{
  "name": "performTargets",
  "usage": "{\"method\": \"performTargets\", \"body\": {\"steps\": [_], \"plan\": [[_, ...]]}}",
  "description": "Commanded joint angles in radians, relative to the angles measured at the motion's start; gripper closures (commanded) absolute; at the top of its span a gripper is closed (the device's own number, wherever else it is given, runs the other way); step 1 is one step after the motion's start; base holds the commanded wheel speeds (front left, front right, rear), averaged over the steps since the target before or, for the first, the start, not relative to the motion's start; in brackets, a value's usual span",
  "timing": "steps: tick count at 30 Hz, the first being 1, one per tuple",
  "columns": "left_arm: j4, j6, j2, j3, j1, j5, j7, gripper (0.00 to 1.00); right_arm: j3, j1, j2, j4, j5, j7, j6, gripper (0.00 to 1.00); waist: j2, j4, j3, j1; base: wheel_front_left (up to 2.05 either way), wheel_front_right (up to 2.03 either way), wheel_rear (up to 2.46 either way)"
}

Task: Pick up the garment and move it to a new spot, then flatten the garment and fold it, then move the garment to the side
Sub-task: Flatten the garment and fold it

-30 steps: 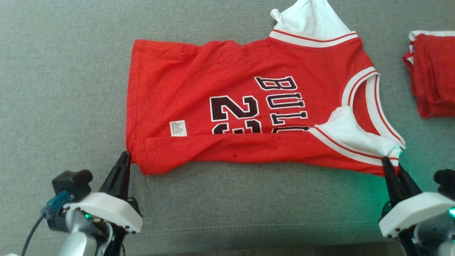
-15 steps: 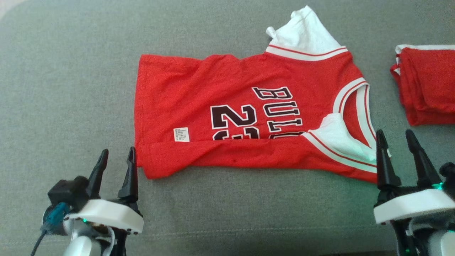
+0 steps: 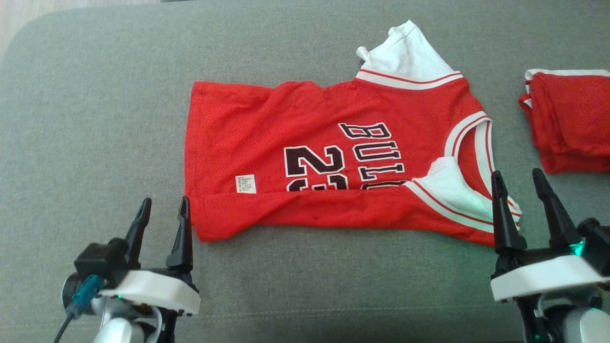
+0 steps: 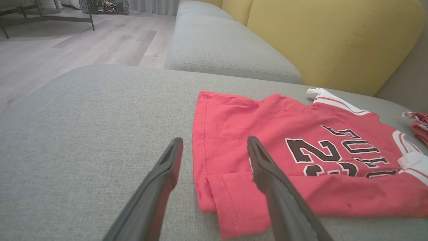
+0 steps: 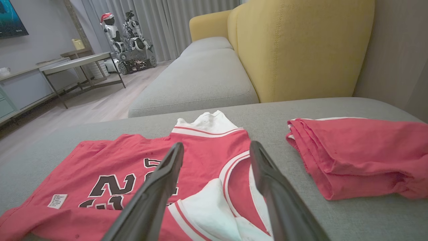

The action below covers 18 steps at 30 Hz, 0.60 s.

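Garment (image 3: 329,143) and 2 grippers are sharing the grey sofa cushion (image 3: 95,119). Nearest the robot, the left gripper (image 3: 165,200) is hovering at the garment's near left corner with its fingers spread wide and nothing between them. Its right finger is standing just beside the hem corner, and I cannot tell whether it is touching the cloth. The right gripper (image 3: 517,173) is sitting at the near right corner, its fingers likewise spread and gripping nothing, with the left finger showing in front of the white-trimmed armhole.

Just beyond them the garment, a red jersey with white trim, is lying flat and sideways, hem toward the robot's left and neck toward its right. Its near long edge is lying folded over, covering the lower part of the black number and lettering. A small white label (image 3: 246,184) is showing just above that fold, near the hem. White fabric (image 3: 405,52) is poking out at the far edge.

To the right, apart from the jersey, a folded red cloth (image 3: 572,124) is resting on the same cushion. Farther back a yellow backrest (image 5: 301,50) is rising, and a wooden floor (image 4: 67,43), a table (image 5: 80,62) and a robot figure (image 5: 110,25) are showing.
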Motion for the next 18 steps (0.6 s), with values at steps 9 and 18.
{"method": "performTargets", "body": {"steps": [9,18], "plan": [[0.069,-0.091,0.024,0.009,-0.284,-0.034,0.070,0.00,0.023,-0.081,-0.009,-0.055,0.002,0.002,0.007,0.00,0.0000,0.002,0.121,0.0000,0.00,0.00,0.00],[0.440,-0.189,0.070,0.041,-0.668,-0.114,0.180,0.00,0.076,-0.182,-0.009,-0.029,0.021,-0.027,0.007,0.00,0.0000,-0.078,0.265,0.0000,0.00,0.00,0.00]]}}
